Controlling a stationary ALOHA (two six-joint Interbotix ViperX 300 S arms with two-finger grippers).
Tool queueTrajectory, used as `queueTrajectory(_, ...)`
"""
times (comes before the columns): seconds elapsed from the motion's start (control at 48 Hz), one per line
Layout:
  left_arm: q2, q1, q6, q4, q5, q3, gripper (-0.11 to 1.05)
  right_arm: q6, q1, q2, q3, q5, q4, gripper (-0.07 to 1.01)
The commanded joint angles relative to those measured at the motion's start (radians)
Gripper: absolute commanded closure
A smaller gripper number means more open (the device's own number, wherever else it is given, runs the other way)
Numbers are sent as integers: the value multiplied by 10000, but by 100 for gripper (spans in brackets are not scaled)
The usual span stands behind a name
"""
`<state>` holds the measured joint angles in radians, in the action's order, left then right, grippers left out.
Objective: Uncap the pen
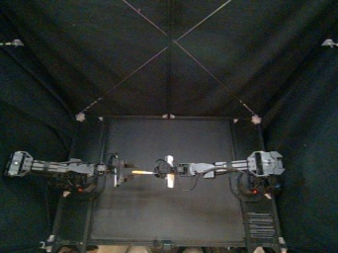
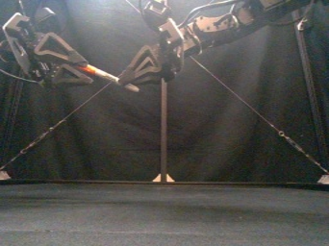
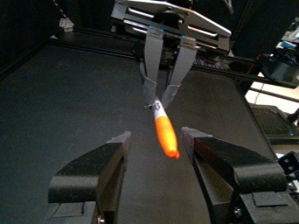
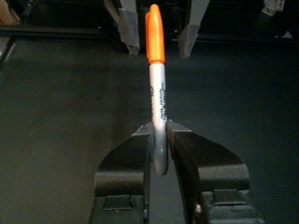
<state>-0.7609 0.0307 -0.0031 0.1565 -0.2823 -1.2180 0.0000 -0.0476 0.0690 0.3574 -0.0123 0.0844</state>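
Note:
A marker pen with an orange cap [image 4: 153,35] and a grey barrel [image 4: 159,92] hangs at a slant in the air above the table's middle [image 1: 142,174]. My right gripper [image 4: 158,131] is shut on the barrel; in the left wrist view it shows as two grey jaws pinching the pen's far end [image 3: 156,107]. My left gripper [image 3: 158,138] is open, its jaws standing on either side of the orange cap [image 3: 165,138] with a gap on each side. In the front view the pen [image 2: 108,76] slopes between the left gripper [image 2: 75,65] and the right gripper [image 2: 144,69].
The black table [image 1: 158,212] lies well below both grippers. The two arms meet end to end over its middle, one from each side.

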Motion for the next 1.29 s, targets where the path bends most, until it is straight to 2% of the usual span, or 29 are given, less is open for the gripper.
queueTrajectory(0.021, 15, 31, 31, 61, -31, 215, 11, 15, -46, -583, 0, -261, 0, 40)
queueTrajectory(0.521, 15, 77, 46, 31, -31, 368, 18, 46, -46, -568, 169, -337, 0, 40)
queueTrajectory(0.604, 15, 77, 46, 31, -31, 368, 24, 46, -46, -583, 184, -337, 0, 40)
queueTrajectory(0.771, 15, 77, 46, 31, -31, 337, 46, 46, -46, -583, 184, -337, 0, 40)
queueTrajectory(0.875, 0, 77, 46, 31, -31, 337, 54, 31, -46, -583, 215, -337, 0, 40)
queueTrajectory(1.292, 0, 31, 46, 15, -31, 261, 54, 77, -107, -1074, 951, -383, -61, 40)
